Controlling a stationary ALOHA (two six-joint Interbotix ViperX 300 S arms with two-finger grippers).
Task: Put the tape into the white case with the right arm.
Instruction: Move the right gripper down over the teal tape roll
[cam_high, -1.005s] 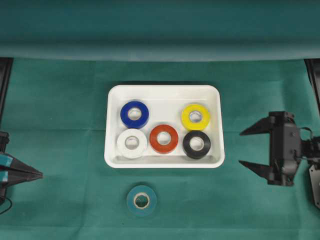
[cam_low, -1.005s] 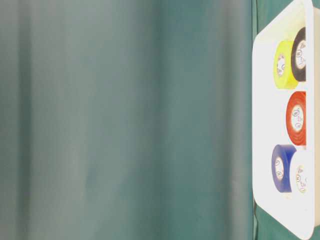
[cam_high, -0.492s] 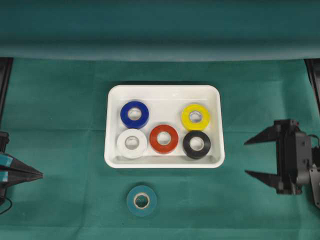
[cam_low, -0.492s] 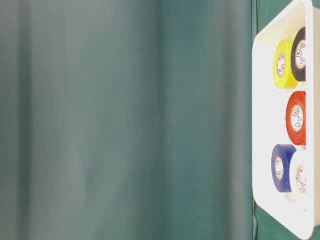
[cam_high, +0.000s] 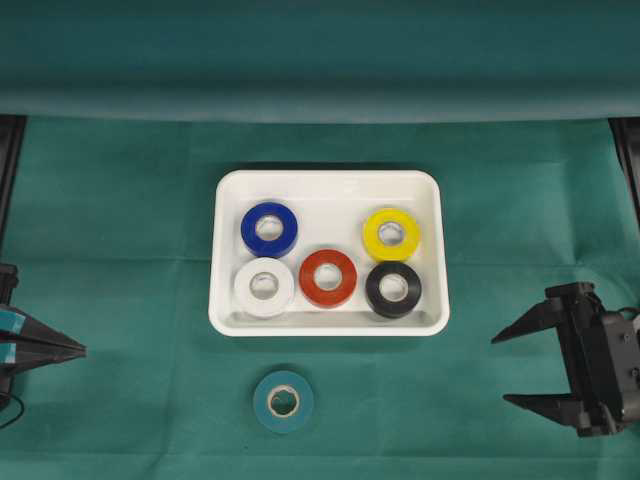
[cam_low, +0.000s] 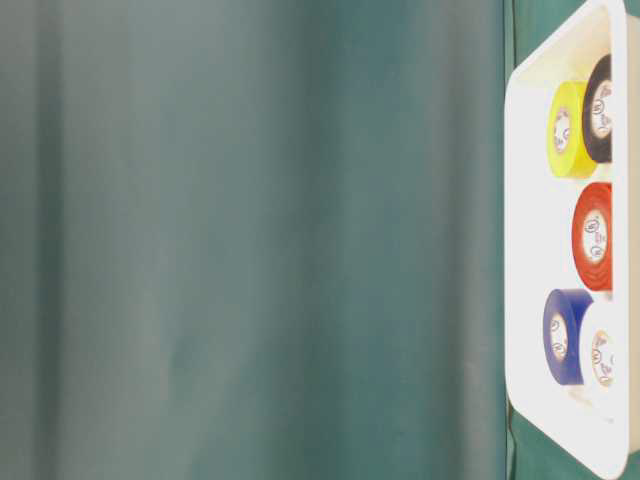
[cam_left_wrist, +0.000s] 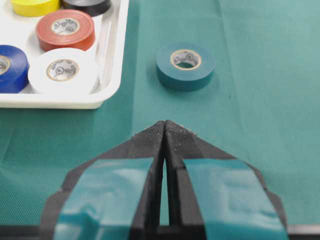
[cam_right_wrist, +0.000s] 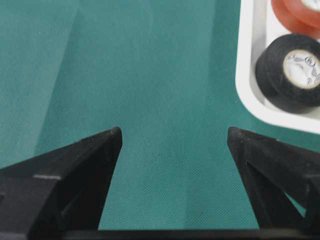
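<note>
A teal tape roll (cam_high: 283, 401) (cam_left_wrist: 185, 65) lies flat on the green cloth just in front of the white case (cam_high: 328, 180) (cam_left_wrist: 112, 50) (cam_right_wrist: 245, 75) (cam_low: 525, 210). Inside the case lie blue (cam_high: 269, 229), white (cam_high: 264, 287), red (cam_high: 328, 278), yellow (cam_high: 391, 234) and black (cam_high: 393, 289) (cam_right_wrist: 290, 72) rolls. My right gripper (cam_high: 498, 369) (cam_right_wrist: 174, 134) hovers open at the right edge, well to the right of the tape, with nothing between its fingers. My left gripper (cam_high: 82, 349) (cam_left_wrist: 165, 123) rests shut at the left edge, pointing toward the tape.
A green cloth covers the table and rises as a backdrop (cam_high: 320, 60) behind the case. Black frame posts (cam_high: 628, 150) stand at both far corners. Bare cloth lies between the right gripper and the tape.
My right gripper has moved toward the front of the table and slightly right, staying open. The tape, case and left gripper have not moved.
</note>
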